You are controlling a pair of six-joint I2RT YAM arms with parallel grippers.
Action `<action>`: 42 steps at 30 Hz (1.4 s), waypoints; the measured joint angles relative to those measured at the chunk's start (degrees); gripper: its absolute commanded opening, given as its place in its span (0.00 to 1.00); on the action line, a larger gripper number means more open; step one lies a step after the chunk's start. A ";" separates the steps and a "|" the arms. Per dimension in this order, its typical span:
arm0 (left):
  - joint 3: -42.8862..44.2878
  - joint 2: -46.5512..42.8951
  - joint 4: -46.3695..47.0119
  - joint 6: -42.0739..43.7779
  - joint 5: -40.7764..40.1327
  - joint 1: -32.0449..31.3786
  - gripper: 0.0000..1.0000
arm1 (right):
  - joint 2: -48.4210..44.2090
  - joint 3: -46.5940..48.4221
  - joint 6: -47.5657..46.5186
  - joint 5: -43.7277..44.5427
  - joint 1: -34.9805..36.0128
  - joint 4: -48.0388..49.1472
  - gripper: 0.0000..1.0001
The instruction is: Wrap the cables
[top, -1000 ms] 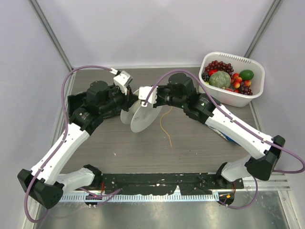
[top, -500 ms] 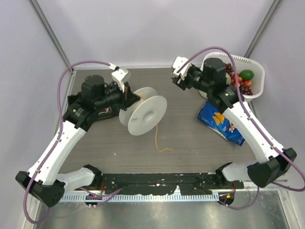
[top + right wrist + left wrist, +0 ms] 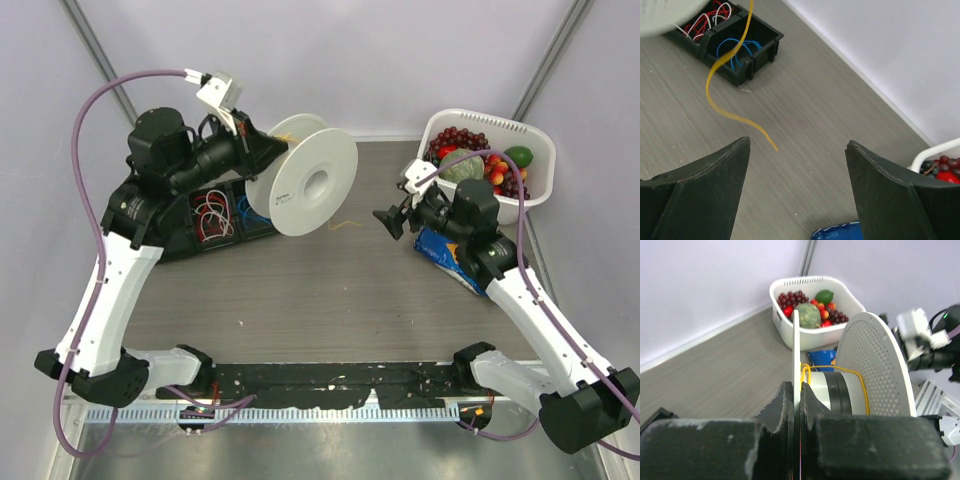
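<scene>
A white spool (image 3: 305,180) is held up in the air over the back left of the table, one flange facing the camera. My left gripper (image 3: 262,165) is shut on the thin edge of its other flange (image 3: 796,350). The yellow-orange cable (image 3: 805,371) runs in loose turns round the spool's hub. Its free end (image 3: 708,92) hangs down in a wavy line above the table. My right gripper (image 3: 388,220) hovers to the right of the spool, fingers wide open (image 3: 797,142) with nothing between them. The cable's tip hangs just ahead of its left finger.
A black bin (image 3: 215,215) under the left arm holds red-and-white and blue wire coils (image 3: 735,47). A white basket (image 3: 540,195) of fruit stands at the back right. A blue packet (image 3: 450,262) lies under the right arm.
The left arm has lifted the spool up and toward the back. My right gripper has let go at the spool, opened, swung away right, then come down near the blue packet.
</scene>
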 measured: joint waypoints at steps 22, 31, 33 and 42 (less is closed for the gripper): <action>11.63 4.48 -2.73 -4.22 9.25 0.00 0.00 | -5.84 -3.08 -16.13 -17.33 0.04 -15.82 0.80; 11.63 4.50 -2.75 -4.26 9.44 0.00 0.00 | -2.10 -1.07 -12.68 -17.53 0.04 -19.71 0.85; 11.63 4.50 -2.78 -4.17 9.40 0.00 0.00 | -1.09 -0.61 -11.30 -17.49 0.07 -19.85 0.83; 11.63 4.52 -2.78 -4.04 9.03 0.00 0.00 | 3.50 0.26 -8.20 -17.25 1.79 -22.99 0.68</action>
